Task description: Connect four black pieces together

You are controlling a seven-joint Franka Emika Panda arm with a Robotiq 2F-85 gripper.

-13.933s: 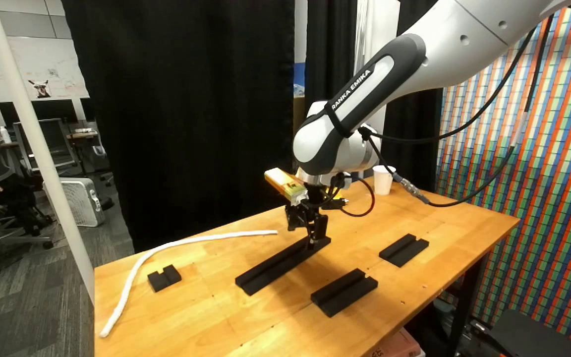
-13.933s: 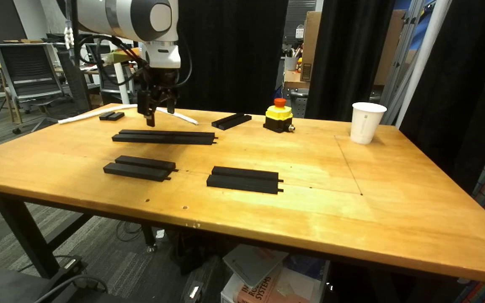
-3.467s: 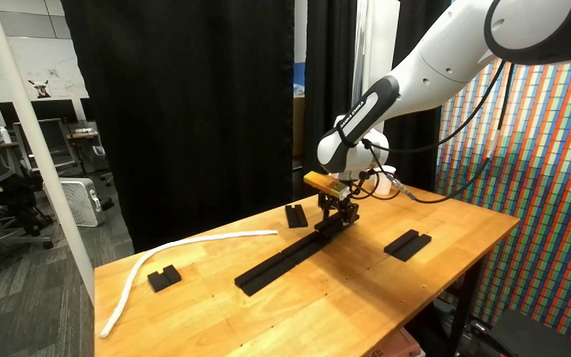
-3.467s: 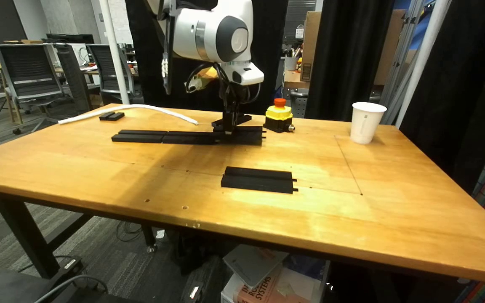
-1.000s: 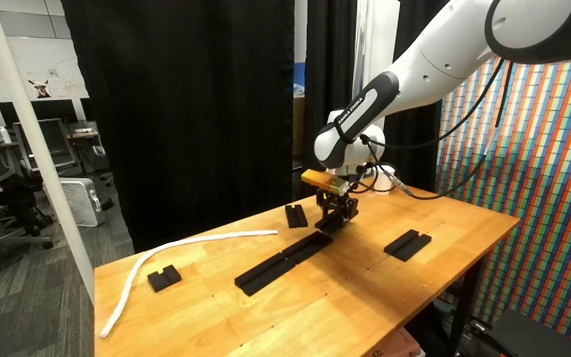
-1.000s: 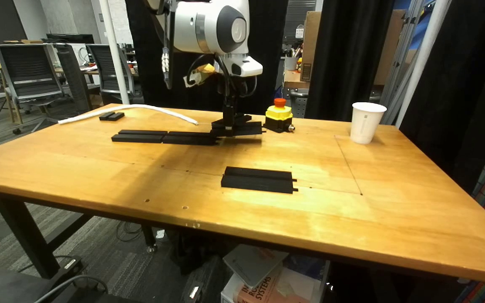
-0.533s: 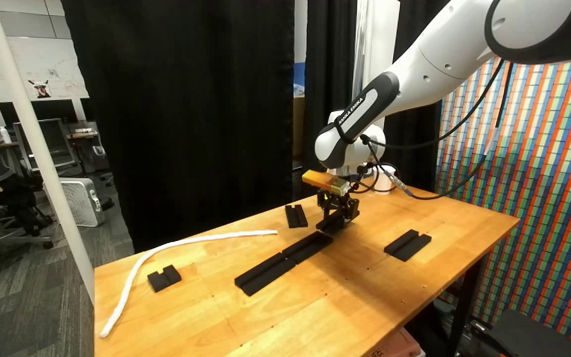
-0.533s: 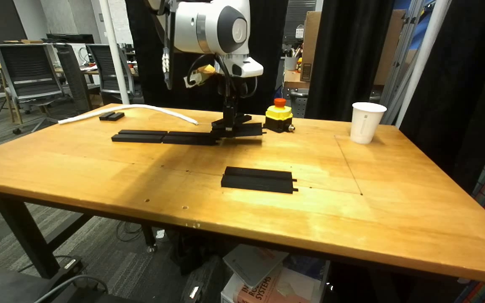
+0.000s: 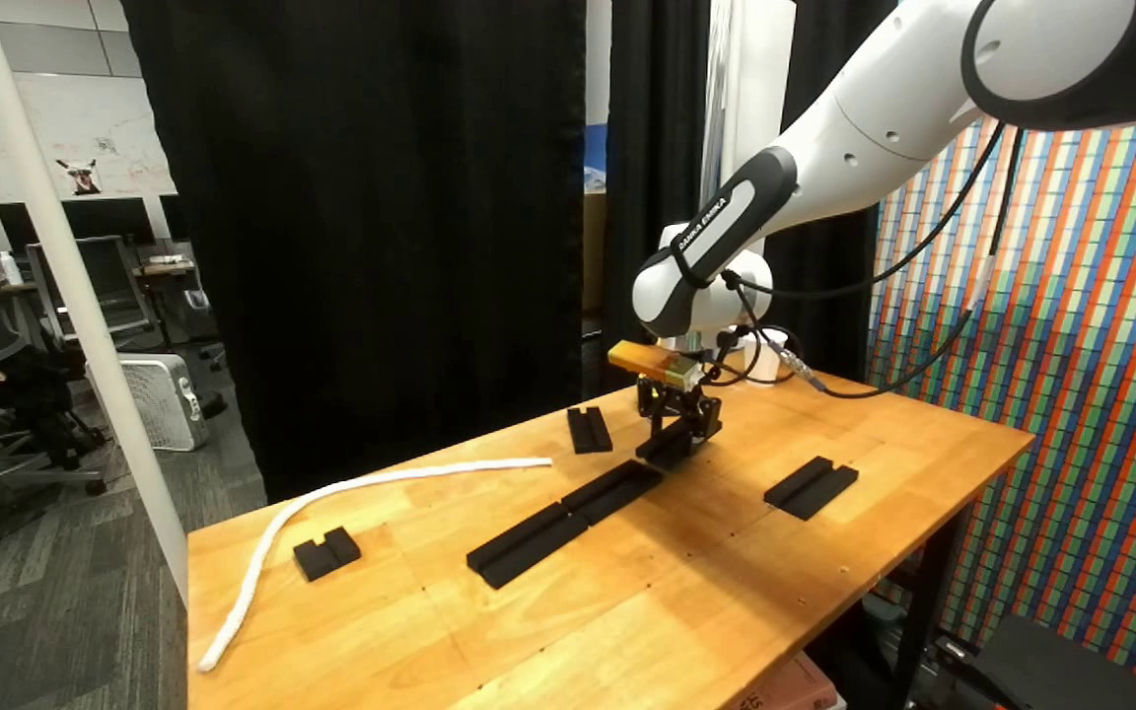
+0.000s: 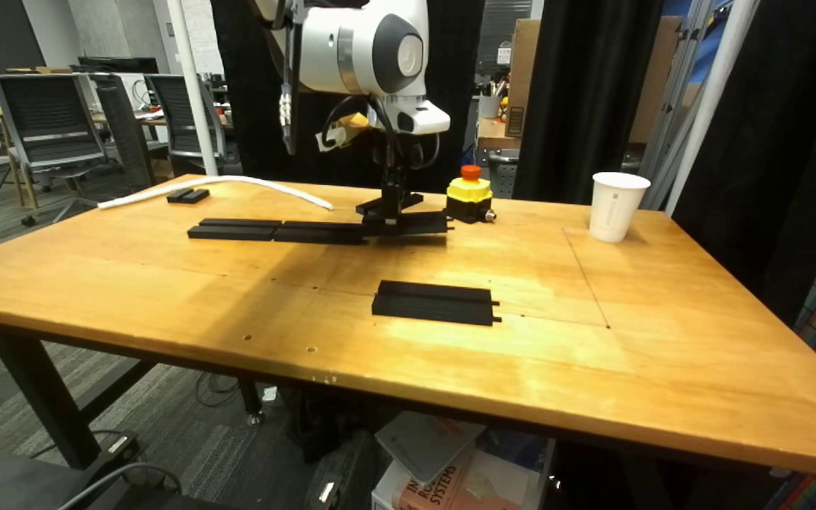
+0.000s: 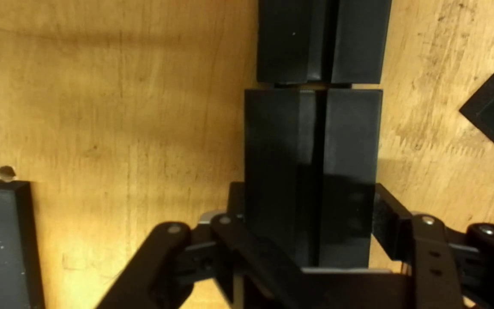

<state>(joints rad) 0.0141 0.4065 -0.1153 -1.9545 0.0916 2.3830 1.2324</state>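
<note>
"What are you recording?"
"The third grooved black bar [image 11: 311,171] is sitting in the claw [image 11: 307,210], which is gripping it by both sides; its long axis is pointing straight ahead."
"Towards what?"
"The two-bar strip [image 9: 568,521]. It is lying directly ahead of the claw, nearly in line, a narrow gap parting the facing ends."
"Is it fitting yet?"
"Apparently not. The held bar is appearing raised and slightly left of the strip's line; I am advising a slight shift right, lowering, then pushing ahead."
"Anything outstanding?"
"The fourth grooved black bar [image 10: 433,306] is lying apart, to the claw's left in the wrist view."
</note>
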